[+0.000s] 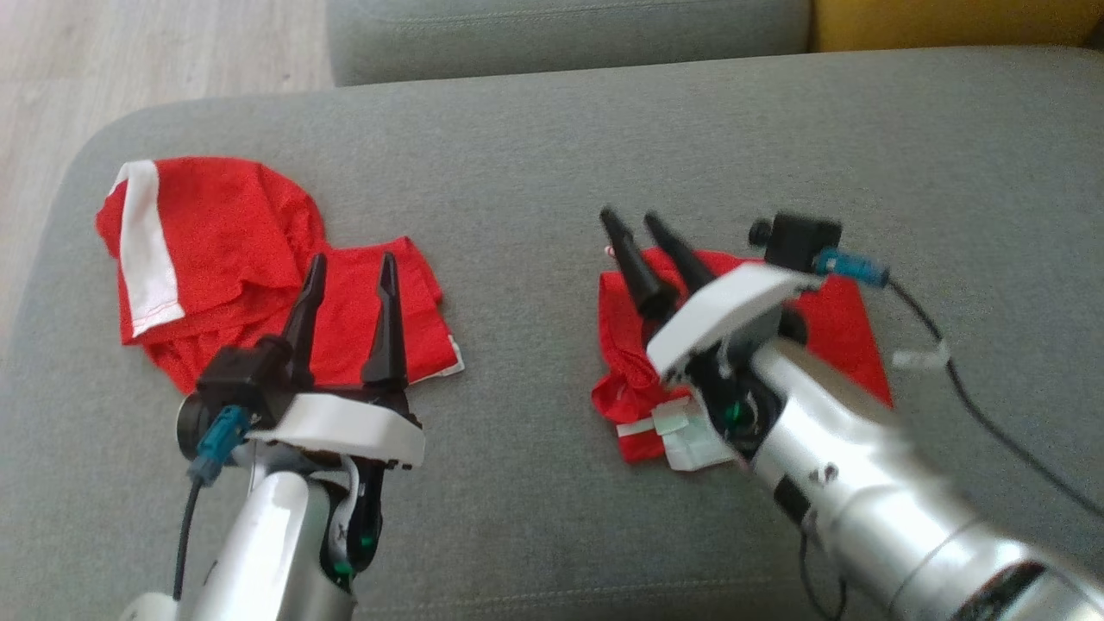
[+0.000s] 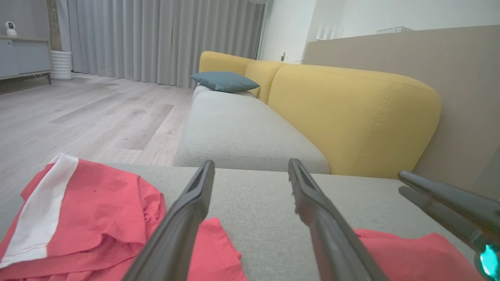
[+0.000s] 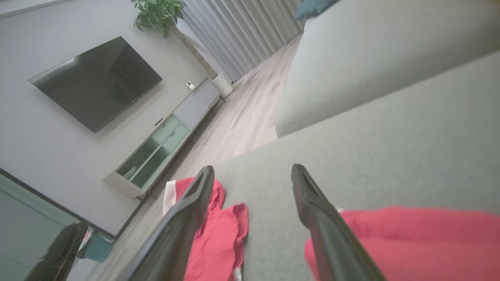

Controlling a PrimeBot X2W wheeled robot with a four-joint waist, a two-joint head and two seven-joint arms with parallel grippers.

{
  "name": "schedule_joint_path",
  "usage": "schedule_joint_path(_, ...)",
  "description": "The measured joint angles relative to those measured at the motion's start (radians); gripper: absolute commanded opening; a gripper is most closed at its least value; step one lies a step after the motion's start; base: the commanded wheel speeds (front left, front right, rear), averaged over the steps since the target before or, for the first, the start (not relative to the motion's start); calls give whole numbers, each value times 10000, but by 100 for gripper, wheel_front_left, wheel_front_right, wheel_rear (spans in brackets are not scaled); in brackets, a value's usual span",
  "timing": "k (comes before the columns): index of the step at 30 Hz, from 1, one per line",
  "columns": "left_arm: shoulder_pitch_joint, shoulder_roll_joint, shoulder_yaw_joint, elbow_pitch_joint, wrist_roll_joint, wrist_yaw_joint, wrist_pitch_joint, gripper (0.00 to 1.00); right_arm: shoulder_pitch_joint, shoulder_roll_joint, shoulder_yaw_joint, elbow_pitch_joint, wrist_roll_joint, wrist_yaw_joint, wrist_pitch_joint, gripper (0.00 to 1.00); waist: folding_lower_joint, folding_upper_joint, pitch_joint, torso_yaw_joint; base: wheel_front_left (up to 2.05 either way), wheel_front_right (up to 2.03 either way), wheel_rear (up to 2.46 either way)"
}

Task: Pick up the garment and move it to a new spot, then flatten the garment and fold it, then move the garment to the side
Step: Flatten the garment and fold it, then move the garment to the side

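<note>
Red garment (image 1: 224, 233) with white stripe; grey cushion (image 1: 535, 172); yellow backrest (image 2: 351, 117)

Surface: grey seat cushion (image 1: 535, 155). Free: bare strip btw the two red items, centre; far half bare across full width.
Obstacles: crumpled red garment (image 1: 216, 233), L side, raised folds; folded red garment (image 1: 623, 336), R of centre, low, partly under R arm.
L gripper (image 1: 354, 257) over crumpled one's near part, fingers apart. R gripper (image 1: 630, 217) over folded one's far edge, fingers apart.
R side: black cable (image 1: 975, 397) trails across seat.
</note>
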Motion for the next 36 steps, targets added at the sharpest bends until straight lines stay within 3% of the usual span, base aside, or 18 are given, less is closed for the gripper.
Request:
schedule_joint_path(8,2,0,59,-334,2,4,0,100,-1161,-98,-679,1534,-1728,0,-366,100,0,0,-139,-368,0,0,0)
schedule_joint_path(12,2,0,56,-550,0,86,0,100,-1191,-775,-1129,1749,-2786,0,-458,100,0,0,-188,-507,0,0,0)
schedule_joint_path(16,2,0,56,-709,0,82,-2,100,-1093,-1919,-2454,869,-4510,0,-458,100,0,0,-149,-660,0,0,0)
schedule_joint_path(19,3,0,50,-834,0,69,-2,100,-473,-2389,-3808,-351,-6103,0,-489,100,0,0,-129,-753,0,0,0)
schedule_joint_path(23,29,0,-10,-941,0,-13,-2,100,1499,-2196,-5601,-1910,-7950,0,-489,100,0,0,-111,-842,0,0,0)
schedule_joint_path(27,247,2,-130,-1041,2,-61,-2,100,3445,-1498,-7085,-3104,-9356,0,-487,100,0,0,-106,-894,0,0,0)
schedule_joint_path(32,605,4,-134,-1074,2,-88,-2,100,4686,-564,-7902,-4000,-10464,0,-485,100,0,0,-66,-957,0,0,0)
schedule_joint_path(36,625,4,-136,-1091,4,-90,-2,100,4837,-385,-8203,-4520,-10792,0,-328,100,0,0,-12,-965,0,0,0)
